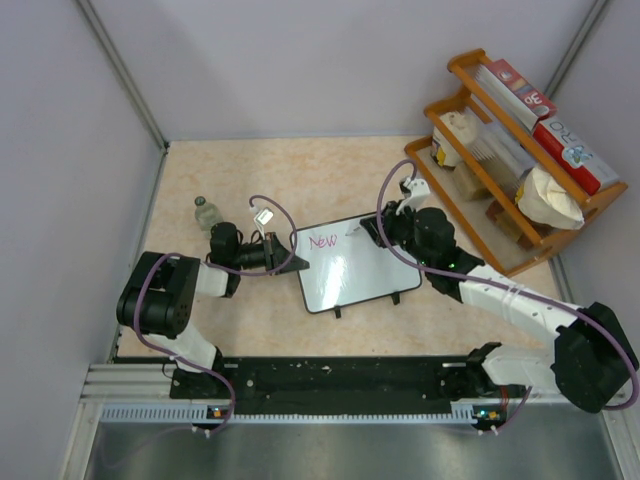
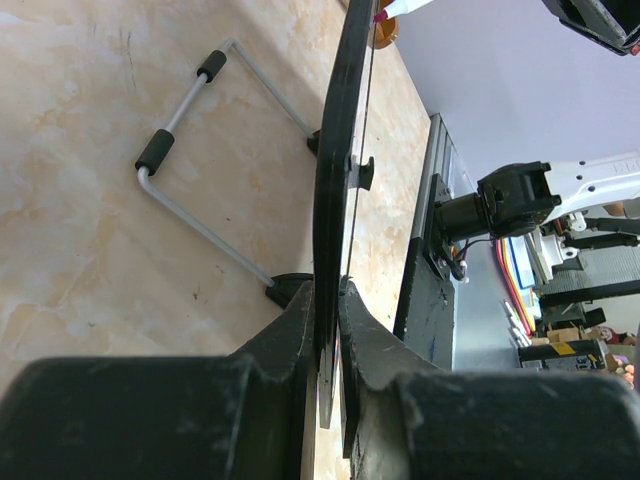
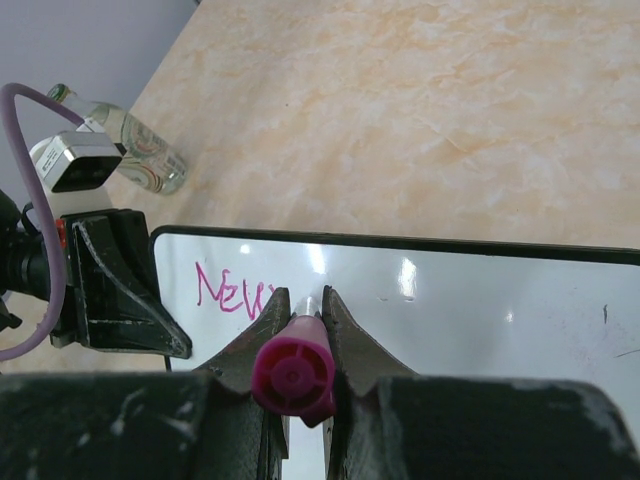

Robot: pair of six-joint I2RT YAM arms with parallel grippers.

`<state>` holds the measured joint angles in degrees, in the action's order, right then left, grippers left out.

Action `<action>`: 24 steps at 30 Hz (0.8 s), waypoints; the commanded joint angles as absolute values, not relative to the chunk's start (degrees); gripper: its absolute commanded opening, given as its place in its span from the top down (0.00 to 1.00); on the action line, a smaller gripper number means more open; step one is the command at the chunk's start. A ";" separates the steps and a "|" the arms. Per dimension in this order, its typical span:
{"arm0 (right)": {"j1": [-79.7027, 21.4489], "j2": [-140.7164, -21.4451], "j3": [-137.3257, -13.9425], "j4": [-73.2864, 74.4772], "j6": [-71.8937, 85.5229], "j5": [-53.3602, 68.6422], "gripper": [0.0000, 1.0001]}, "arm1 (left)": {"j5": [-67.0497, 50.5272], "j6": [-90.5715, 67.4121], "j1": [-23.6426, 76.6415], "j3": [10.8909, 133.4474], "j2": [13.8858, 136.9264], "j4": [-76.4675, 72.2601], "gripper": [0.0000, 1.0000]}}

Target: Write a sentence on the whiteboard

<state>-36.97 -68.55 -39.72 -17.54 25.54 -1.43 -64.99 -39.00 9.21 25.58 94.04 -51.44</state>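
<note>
Grey walls stand on three sides of a tan table (image 1: 240,180) with a stone pattern. The whiteboard (image 1: 352,270) sits in the middle of the table. It leans back on a bent wire leg (image 2: 190,130) behind it.

The left pincer (image 1: 287,254) is at the left edge of the whiteboard. Its two fingers are pressed onto the black frame, one on the front and one on the back, so it is pinching the board.

The right pincer (image 3: 300,303) is at the far edge of the board, a bit right of the middle. It is pinching a pink pen (image 3: 293,372), and the round pink end of the pen points at the wrist camera. The tip sticks out past the fingers toward the board, but I cannot tell if it touches the board.

The pink writing (image 3: 235,288) says "New". It is in the far left corner of the board, between the two pincers. It is just left of the right pincer and just right of the left one.

A small clear bottle (image 1: 206,212) stands on the table, on the far side of the left pincer. A wooden rack (image 1: 470,175) with boxes and bags is on the far right, well apart from the board.
</note>
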 commanded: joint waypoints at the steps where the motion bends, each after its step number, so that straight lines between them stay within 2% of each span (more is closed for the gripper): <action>1: -36.65 -68.82 -39.02 -19.95 24.43 -2.37 1.00 | -64.34 -38.67 9.14 24.96 94.57 -52.73 1.00; 24: -36.65 -65.57 -34.02 -17.58 23.82 -0.53 1.00 | -64.34 -38.67 9.14 24.96 94.66 -52.73 1.00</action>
